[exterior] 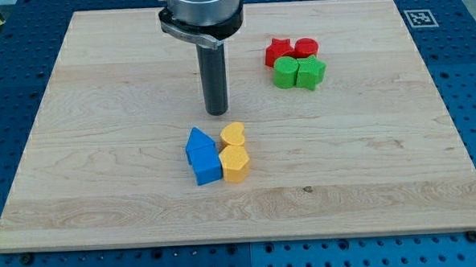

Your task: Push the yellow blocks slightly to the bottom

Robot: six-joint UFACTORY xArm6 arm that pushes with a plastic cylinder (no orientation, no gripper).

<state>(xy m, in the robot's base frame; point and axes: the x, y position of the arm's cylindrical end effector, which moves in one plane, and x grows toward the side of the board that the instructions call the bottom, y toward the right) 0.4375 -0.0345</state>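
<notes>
Two yellow blocks sit near the board's middle: a yellow heart (233, 134) and, touching it just below, a yellow hexagon-like block (235, 162). Two blue blocks touch them on the left: a blue pointed block (197, 141) and a blue cube-like block (206, 165). My tip (217, 112) is the end of the dark rod. It rests on the board just above and slightly left of the yellow heart, a small gap apart.
At the view's upper right lies a cluster: a red star (278, 50), a red round block (306, 48), a green round block (285, 72) and a green star-like block (309, 72). The wooden board (100, 115) ends in blue perforated table all round.
</notes>
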